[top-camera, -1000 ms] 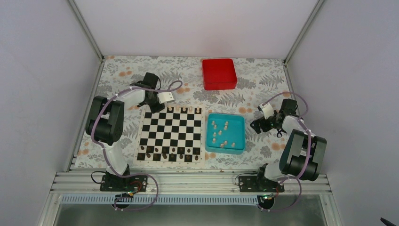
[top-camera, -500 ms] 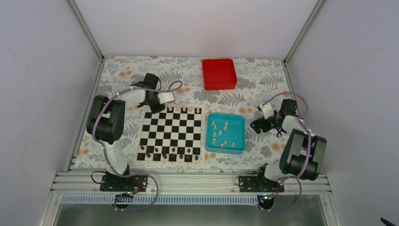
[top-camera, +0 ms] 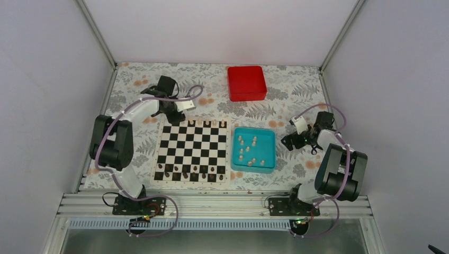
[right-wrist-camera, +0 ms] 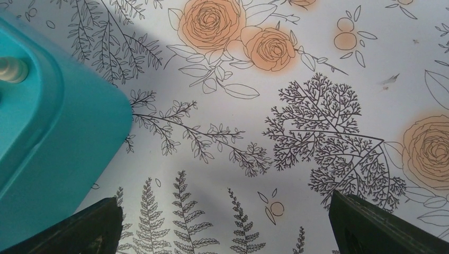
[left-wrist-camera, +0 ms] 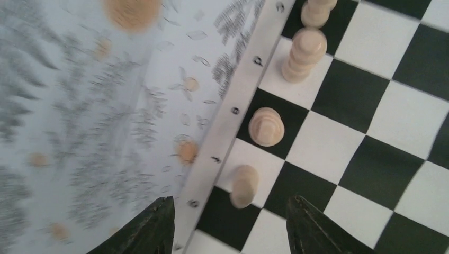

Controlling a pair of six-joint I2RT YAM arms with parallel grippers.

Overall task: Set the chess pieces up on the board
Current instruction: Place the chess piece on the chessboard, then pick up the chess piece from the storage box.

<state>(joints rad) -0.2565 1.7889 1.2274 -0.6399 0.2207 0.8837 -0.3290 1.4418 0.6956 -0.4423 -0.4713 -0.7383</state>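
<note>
Left gripper (left-wrist-camera: 233, 230) shifted, parted (above board (left-wrist-camera: 370, 47))

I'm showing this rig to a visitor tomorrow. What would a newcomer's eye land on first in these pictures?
Most likely the bright red box at the far side of the flowered table. Next comes the teal tray holding loose pale chess pieces, just right of the black-and-white board. On the board, dark pieces crowd the near edge and a few pale ones stand along the far row.
</note>
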